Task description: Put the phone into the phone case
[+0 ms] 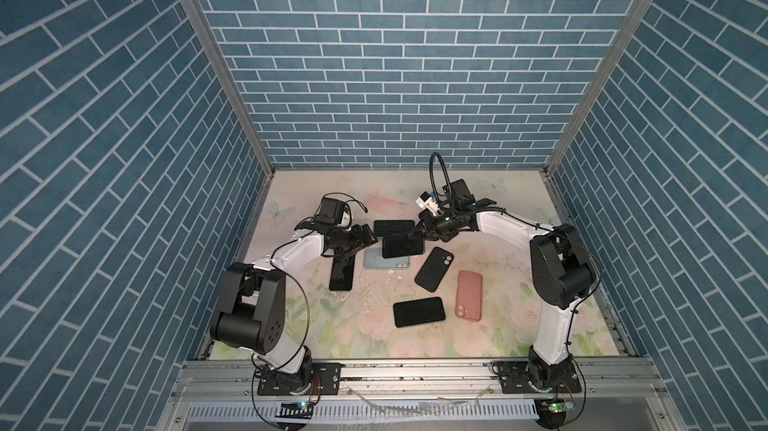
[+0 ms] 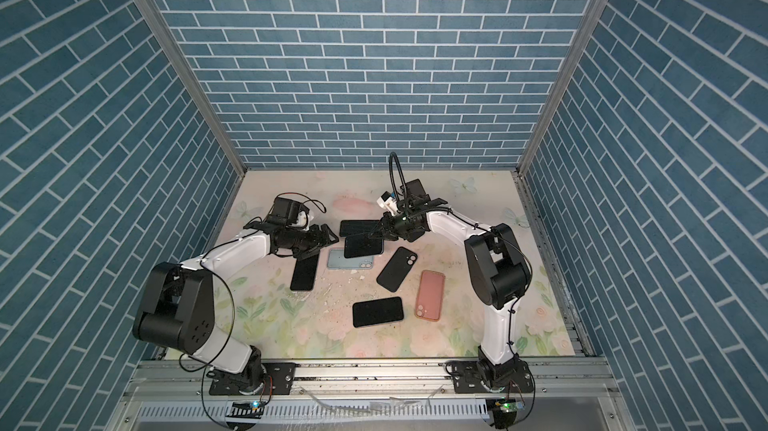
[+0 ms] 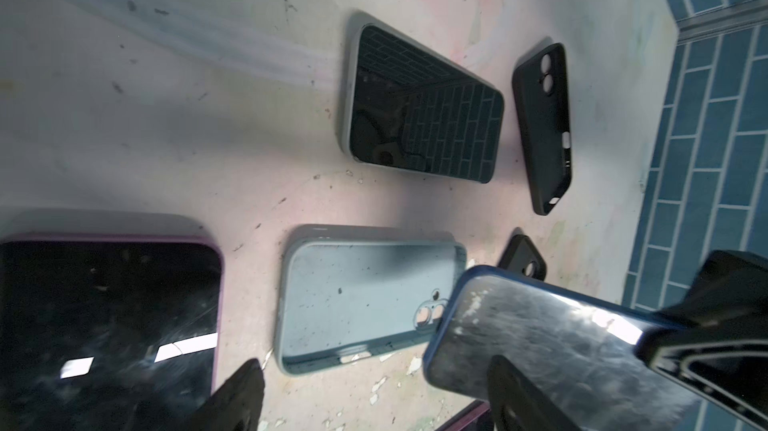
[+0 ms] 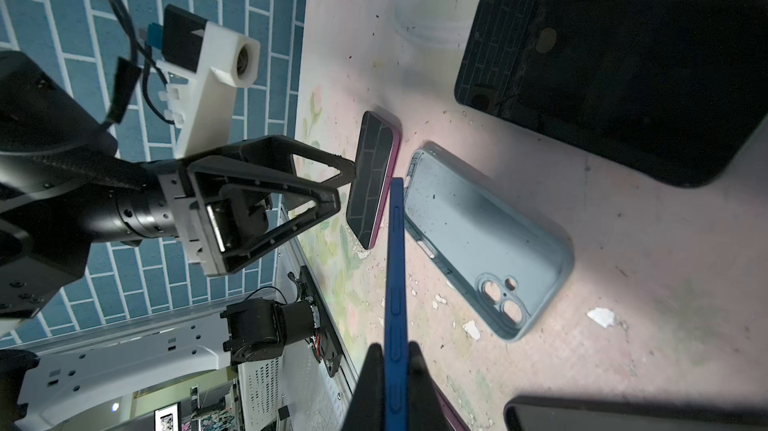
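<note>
In both top views, the right fingers (image 1: 417, 233) are pinching the dark phone (image 1: 402, 247) by one end and holding it just above the pale blue case (image 1: 374, 262) lying open on the bench (image 1: 498, 325), while the left fingers (image 1: 368, 237) are standing spread beside the phone's free end. In the left wrist view, the phone (image 3: 540, 337) is hanging tilted over the case's (image 3: 361, 300) camera-hole end, so the free end is probably best seated first. In the right wrist view, the phone (image 4: 395, 266) is showing edge-on and appearing askew to the case (image 4: 478, 242) walls, so squaring should precede pressing.
</note>
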You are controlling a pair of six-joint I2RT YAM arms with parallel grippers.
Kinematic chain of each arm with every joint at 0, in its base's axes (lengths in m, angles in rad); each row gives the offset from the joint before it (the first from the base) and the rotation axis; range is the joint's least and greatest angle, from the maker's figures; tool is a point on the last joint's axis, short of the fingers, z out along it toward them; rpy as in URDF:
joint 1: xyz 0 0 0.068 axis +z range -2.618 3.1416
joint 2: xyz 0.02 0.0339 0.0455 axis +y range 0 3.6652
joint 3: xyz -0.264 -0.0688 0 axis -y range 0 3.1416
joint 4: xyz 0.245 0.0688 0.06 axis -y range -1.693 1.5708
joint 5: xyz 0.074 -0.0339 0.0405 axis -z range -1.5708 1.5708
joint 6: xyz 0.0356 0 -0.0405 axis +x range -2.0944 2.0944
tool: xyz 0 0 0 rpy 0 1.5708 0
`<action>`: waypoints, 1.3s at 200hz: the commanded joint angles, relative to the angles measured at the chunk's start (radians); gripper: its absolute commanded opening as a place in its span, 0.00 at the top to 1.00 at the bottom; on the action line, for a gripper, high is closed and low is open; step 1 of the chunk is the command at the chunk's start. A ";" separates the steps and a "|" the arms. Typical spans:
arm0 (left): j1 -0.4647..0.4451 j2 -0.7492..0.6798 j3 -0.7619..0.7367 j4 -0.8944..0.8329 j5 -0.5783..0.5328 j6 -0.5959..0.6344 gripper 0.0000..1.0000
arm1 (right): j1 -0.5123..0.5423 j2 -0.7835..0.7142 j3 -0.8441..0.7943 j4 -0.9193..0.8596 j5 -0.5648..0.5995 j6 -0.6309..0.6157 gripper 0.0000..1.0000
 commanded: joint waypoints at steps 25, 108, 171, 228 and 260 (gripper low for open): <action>0.006 0.042 -0.105 0.308 0.104 -0.144 0.11 | 0.026 0.095 0.111 -0.014 -0.082 0.034 1.00; 0.006 0.061 -0.151 0.354 0.053 -0.198 0.10 | 0.058 0.190 0.147 0.007 -0.109 0.092 1.00; 0.007 0.089 -0.137 0.254 -0.007 -0.194 0.10 | 0.058 0.229 0.145 0.053 -0.116 0.141 1.00; 0.005 0.139 -0.126 0.226 0.000 -0.196 0.10 | 0.058 0.281 0.135 0.050 -0.108 0.142 1.00; 0.004 0.160 -0.132 0.258 0.023 -0.221 0.10 | 0.058 0.304 0.131 0.040 -0.093 0.138 1.00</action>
